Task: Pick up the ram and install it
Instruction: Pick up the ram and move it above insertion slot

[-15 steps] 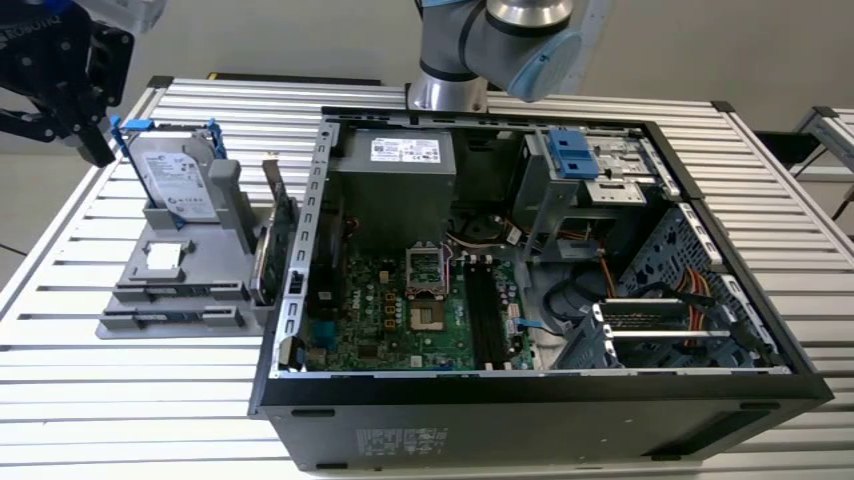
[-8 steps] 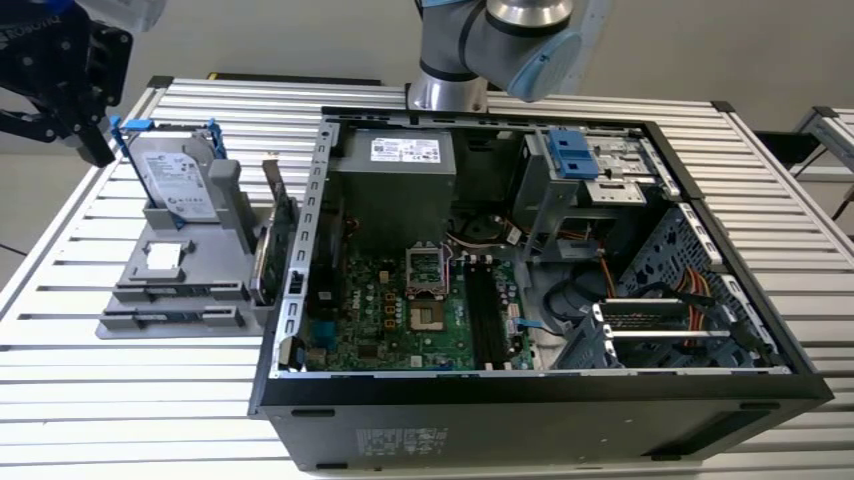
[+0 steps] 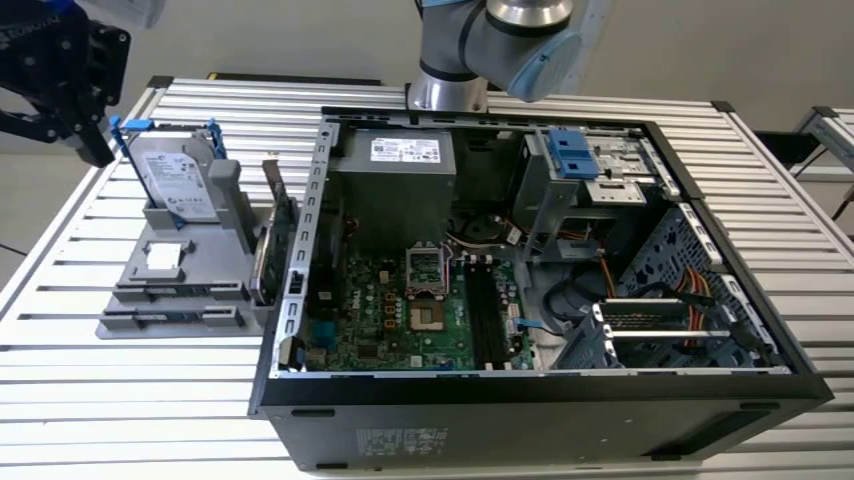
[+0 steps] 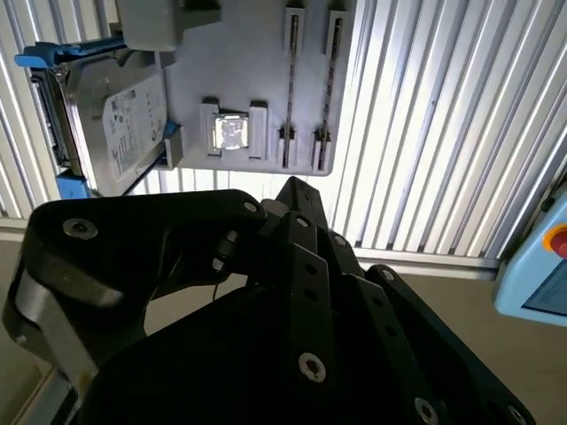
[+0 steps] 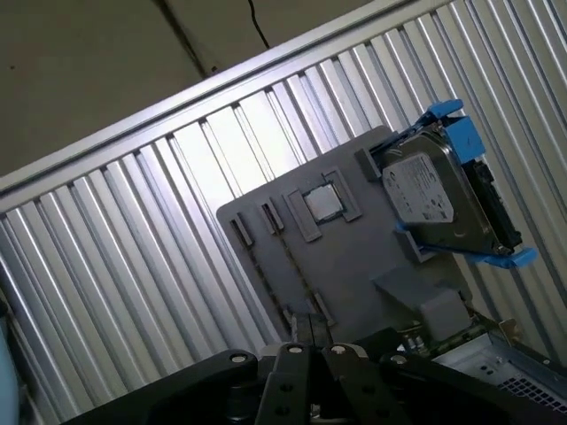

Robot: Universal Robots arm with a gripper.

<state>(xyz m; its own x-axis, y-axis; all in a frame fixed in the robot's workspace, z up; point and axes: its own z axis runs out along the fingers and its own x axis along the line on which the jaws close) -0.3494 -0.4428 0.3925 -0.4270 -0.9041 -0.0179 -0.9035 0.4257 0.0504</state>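
Gripper (image 5: 311, 335), black and angular, hangs pinched shut near grey slotted holder (image 5: 354, 266) on ribbed metal table (image 5: 133, 266).

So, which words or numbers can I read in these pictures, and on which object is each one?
Gripper: ROBOTIQ.
Hard drive label: print too small.
Power supply label: too small.
Sticker on the case's outer wall: blurred.

an open computer case (image 3: 534, 430) fills the middle of the slatted table (image 3: 134, 400). near the table's edge at the exterior view's left, a grey holder (image 3: 174, 320) carries a hard drive (image 3: 180, 175) on edge and a small square chip (image 3: 163, 257).
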